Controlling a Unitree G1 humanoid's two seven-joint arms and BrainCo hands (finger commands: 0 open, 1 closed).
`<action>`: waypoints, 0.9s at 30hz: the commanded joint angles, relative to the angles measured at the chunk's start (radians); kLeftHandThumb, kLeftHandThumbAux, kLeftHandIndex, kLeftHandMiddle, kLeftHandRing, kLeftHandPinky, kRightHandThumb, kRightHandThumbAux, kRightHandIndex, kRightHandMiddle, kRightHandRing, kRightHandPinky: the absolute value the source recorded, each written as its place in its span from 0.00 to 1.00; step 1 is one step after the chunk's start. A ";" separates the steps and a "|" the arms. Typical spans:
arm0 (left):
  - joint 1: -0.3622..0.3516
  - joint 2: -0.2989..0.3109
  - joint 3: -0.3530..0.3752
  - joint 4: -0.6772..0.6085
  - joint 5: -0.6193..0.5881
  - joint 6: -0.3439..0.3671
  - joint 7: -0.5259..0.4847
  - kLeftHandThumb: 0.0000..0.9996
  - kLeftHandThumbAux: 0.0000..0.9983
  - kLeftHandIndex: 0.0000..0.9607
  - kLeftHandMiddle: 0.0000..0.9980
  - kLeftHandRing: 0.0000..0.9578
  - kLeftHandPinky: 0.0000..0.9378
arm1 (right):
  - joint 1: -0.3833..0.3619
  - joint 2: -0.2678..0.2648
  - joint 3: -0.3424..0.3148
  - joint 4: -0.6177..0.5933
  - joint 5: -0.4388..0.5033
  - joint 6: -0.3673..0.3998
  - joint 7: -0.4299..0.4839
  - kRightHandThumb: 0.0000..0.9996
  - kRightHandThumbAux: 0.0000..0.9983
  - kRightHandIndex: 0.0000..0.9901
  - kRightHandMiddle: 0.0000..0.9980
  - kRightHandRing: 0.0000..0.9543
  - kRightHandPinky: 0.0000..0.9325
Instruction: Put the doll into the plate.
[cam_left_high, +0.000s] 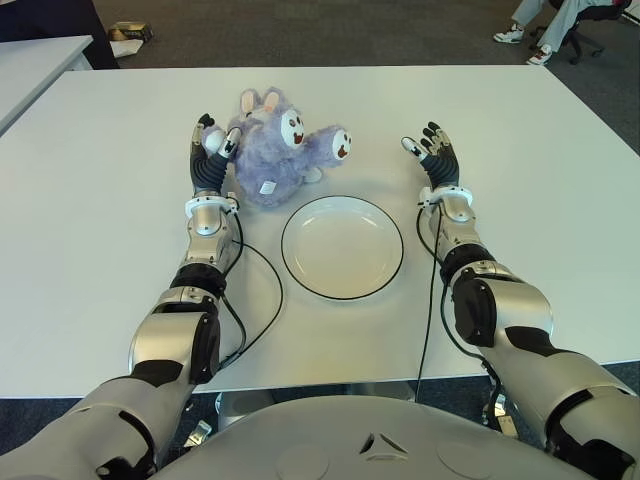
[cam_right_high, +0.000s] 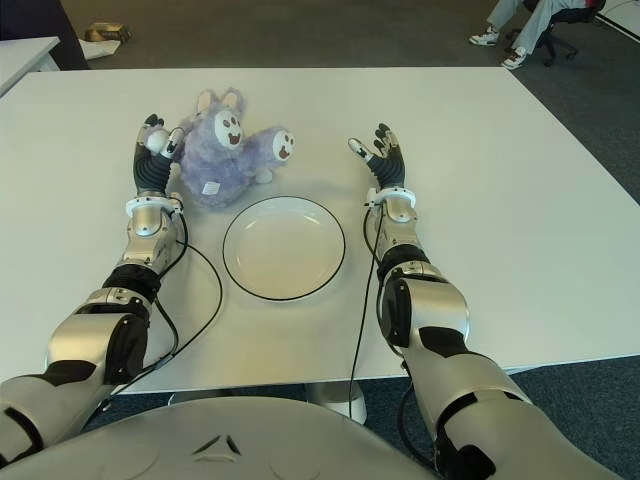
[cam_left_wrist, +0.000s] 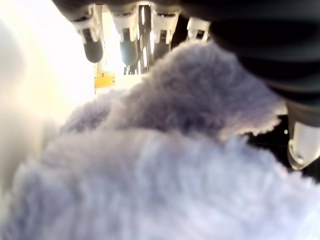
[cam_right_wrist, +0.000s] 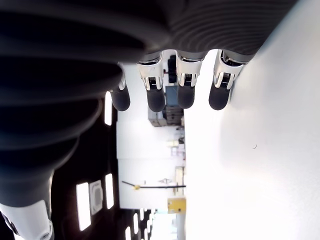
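One purple doll (cam_left_high: 280, 148) lies just beyond the empty plate (cam_left_high: 342, 247), on the white table (cam_left_high: 540, 180). Left hand (cam_left_high: 212, 150) against doll's left side; right hand (cam_left_high: 432, 155) right of plate. Left wrist view: fingers (cam_left_wrist: 93, 46) extended, fur beneath, not gripping. Right wrist view: fingers (cam_right_wrist: 156, 97) relaxed, holding nothing.

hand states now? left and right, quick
Left hand: open, fingers extended against the purple doll, no grasp closed yet.
Right hand: open, fingers spread, holding nothing, right of the plate.
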 joint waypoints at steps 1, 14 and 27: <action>0.119 -0.041 -0.019 0.063 0.019 0.015 -0.001 0.00 0.48 0.00 0.09 0.08 0.04 | 0.082 0.026 -0.004 0.049 0.006 0.049 0.001 0.07 0.67 0.02 0.03 0.03 0.04; 0.123 -0.042 -0.020 0.065 0.022 0.007 0.007 0.00 0.48 0.00 0.09 0.08 0.02 | 0.084 0.025 -0.004 0.049 0.005 0.049 0.001 0.06 0.67 0.02 0.03 0.03 0.04; 0.124 -0.044 -0.020 0.065 0.021 0.006 0.007 0.00 0.48 0.00 0.10 0.08 0.03 | 0.087 0.023 -0.004 0.049 0.005 0.046 0.002 0.06 0.67 0.02 0.03 0.03 0.05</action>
